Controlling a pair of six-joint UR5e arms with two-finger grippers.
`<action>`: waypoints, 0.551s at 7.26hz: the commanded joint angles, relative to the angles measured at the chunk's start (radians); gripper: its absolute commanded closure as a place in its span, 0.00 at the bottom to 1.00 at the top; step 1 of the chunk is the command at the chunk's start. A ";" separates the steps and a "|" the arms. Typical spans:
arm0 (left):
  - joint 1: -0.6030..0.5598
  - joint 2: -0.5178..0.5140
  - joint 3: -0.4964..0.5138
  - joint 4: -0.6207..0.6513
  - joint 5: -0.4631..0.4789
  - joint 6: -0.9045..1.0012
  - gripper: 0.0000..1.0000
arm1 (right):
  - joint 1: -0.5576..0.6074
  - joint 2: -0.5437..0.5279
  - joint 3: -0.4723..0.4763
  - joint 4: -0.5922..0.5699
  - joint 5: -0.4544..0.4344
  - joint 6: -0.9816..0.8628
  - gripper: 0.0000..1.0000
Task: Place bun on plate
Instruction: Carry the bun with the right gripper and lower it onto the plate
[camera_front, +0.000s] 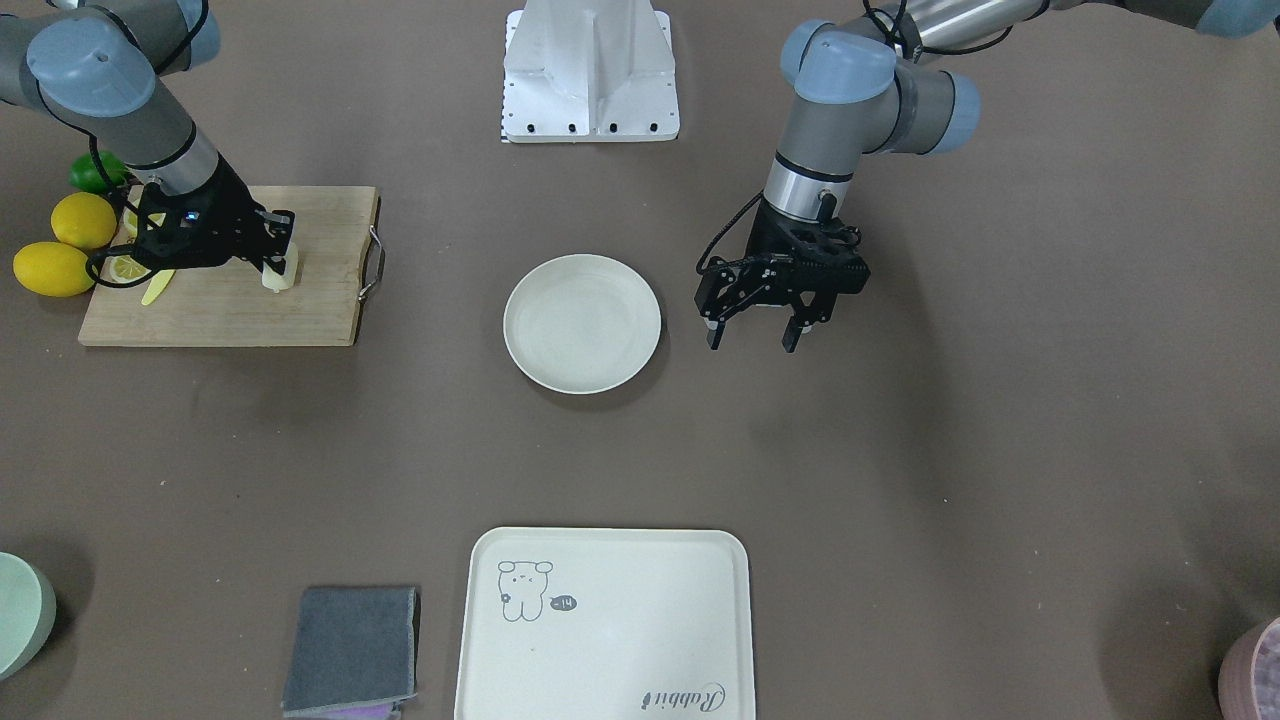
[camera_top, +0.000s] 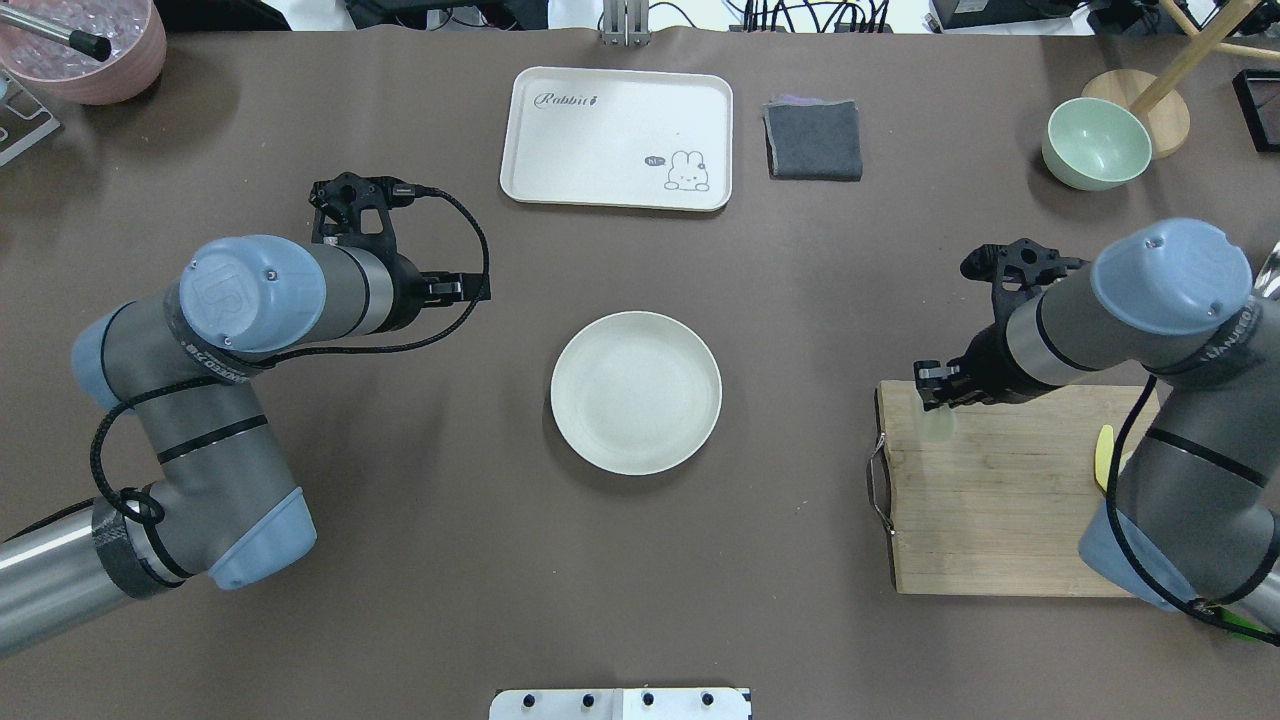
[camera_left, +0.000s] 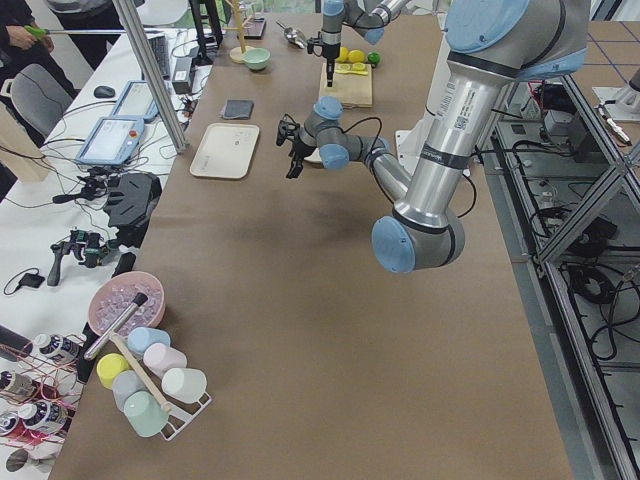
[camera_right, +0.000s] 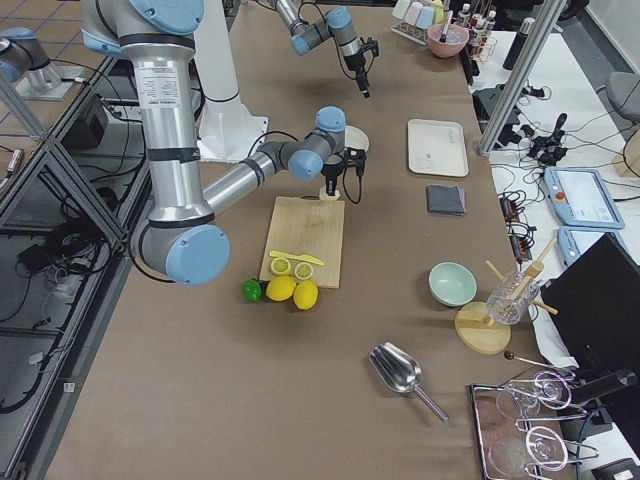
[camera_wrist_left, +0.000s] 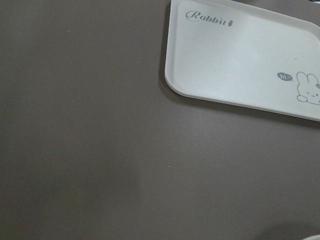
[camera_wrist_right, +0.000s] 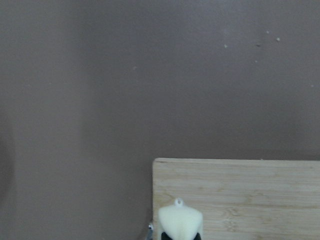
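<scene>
The bun (camera_front: 281, 276), small and pale cream, sits at the cutting board's corner nearest the plate. My right gripper (camera_front: 277, 262) is shut on it. In the right wrist view the bun (camera_wrist_right: 180, 221) shows between the fingertips at the bottom edge, over the board. From overhead it appears as a pale blob (camera_top: 938, 425) under the right gripper (camera_top: 934, 393). The round off-white plate (camera_front: 582, 322) (camera_top: 636, 405) lies bare at the table's middle. My left gripper (camera_front: 752, 336) hangs open beside the plate, holding nothing.
The wooden cutting board (camera_front: 225, 270) carries lemon slices (camera_front: 128, 268), with two lemons (camera_front: 68, 245) and a lime (camera_front: 95, 172) beside it. A cream tray (camera_front: 605, 625), a grey cloth (camera_front: 352, 650) and a green bowl (camera_top: 1095, 143) sit along the far side from the robot.
</scene>
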 joint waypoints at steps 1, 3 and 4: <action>-0.085 0.061 0.000 -0.001 -0.144 0.097 0.02 | -0.042 0.233 -0.008 -0.205 -0.015 0.061 1.00; -0.139 0.104 0.000 -0.007 -0.157 0.172 0.02 | -0.121 0.365 -0.088 -0.218 -0.099 0.127 1.00; -0.171 0.133 -0.001 -0.013 -0.195 0.178 0.02 | -0.145 0.439 -0.161 -0.217 -0.136 0.141 1.00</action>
